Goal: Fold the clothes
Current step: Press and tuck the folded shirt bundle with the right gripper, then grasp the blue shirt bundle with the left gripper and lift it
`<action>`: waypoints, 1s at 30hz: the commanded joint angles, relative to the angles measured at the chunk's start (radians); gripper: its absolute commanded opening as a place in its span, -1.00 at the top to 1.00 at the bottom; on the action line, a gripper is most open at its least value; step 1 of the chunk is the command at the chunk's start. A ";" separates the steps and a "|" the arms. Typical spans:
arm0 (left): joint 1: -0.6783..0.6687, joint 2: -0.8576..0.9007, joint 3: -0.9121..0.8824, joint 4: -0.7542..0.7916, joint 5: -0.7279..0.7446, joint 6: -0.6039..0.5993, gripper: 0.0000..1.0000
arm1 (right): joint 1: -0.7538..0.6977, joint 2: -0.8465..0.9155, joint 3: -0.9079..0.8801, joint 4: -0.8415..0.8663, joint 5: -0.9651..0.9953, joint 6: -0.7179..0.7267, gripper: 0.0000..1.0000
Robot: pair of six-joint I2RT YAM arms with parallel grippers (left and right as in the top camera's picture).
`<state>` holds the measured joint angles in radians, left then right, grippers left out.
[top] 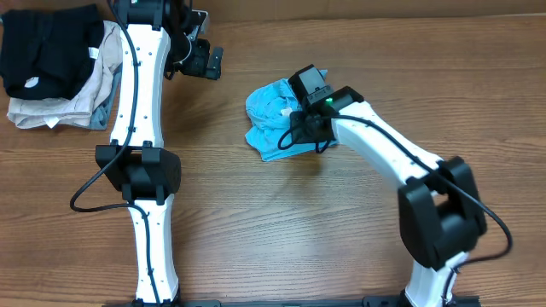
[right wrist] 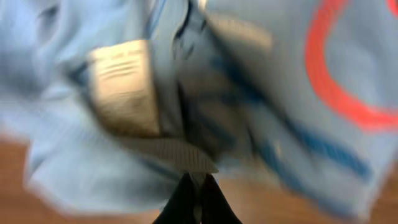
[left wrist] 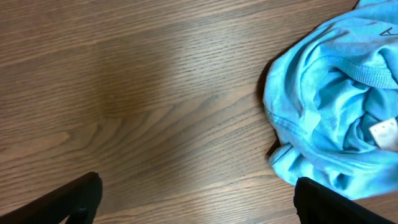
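The sky-blue T-shirt lies crumpled in a heap at the middle of the table. In the left wrist view it fills the right side, with its white tag showing. My right gripper sits on the heap's right edge. In the blurred right wrist view its fingers are shut on the ribbed collar edge of the T-shirt, with the tag and red-orange lettering behind. My left gripper is open and empty, up left of the shirt, its fingertips wide apart over bare wood.
A pile of other garments lies at the back left corner: a black one on top of beige and grey-blue ones. The left arm's base stands at the left, the right arm's base at the right.
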<state>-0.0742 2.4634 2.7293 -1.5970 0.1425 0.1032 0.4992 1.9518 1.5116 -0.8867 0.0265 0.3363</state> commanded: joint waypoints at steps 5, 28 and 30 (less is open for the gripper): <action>0.002 0.002 0.022 -0.028 0.027 -0.006 -1.00 | 0.028 -0.104 -0.005 -0.173 -0.129 0.035 0.92; -0.040 0.002 -0.233 -0.066 0.330 0.103 -1.00 | -0.133 -0.106 0.216 -0.433 -0.106 0.079 -1.00; -0.077 0.002 -0.316 -0.020 0.330 0.098 -1.00 | -0.216 -0.106 0.249 -0.435 -0.103 0.080 -1.00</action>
<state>-0.0948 2.4634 2.5069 -1.6562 0.4095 0.1669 0.3775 1.8568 1.7100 -1.3140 -0.1112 0.4202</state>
